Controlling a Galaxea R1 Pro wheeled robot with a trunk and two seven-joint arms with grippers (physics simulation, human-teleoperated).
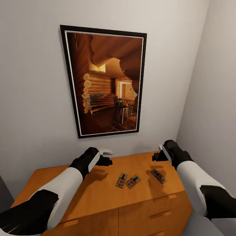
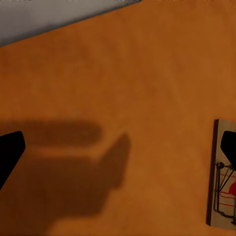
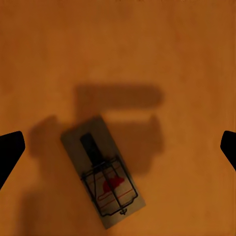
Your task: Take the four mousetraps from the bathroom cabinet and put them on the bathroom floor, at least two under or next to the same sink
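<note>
**Risks at pick-up: three traps on cabinet top, both grippers spread & empty**

Three mousetraps are seen lying flat on the top of the cabinet [image 1: 98, 193], all toward its right half. A pair sits near the middle: left mousetrap [image 1: 121, 180] and middle mousetrap [image 1: 133, 182], just beside each other, corners nearly touching. The right mousetrap [image 1: 158, 176] lies apart, nearer the right edge & back-right corner. A 4th trap can't be located on the top.

The left gripper [image 1: 105, 157] is held above bare wood toward the back edge, fingers wide apart, nothing pinched; in the left wrist view one trap [image 2: 223, 174] sits right at one fingertip [image 2: 229, 145], not between the two. The right gripper [image 1: 158, 153] hovers over the right trap, fingers likewise spread; in the right wrist view that trap [image 3: 104, 170] lies diagonal between the tips.

Likely failure modes, as judged:
- Boards are thin & flat, so fingers may close on wood of the top & skid over the trap.
- Diagonal lie vs. finger line: trap may be rotated or pushed instead of pinched; wrist yaw prob. needed.
- Right trap is near the edge; a nudge could drop it off the cabinet.
- Paired traps are so close that grabbing one may knock the other.
</note>
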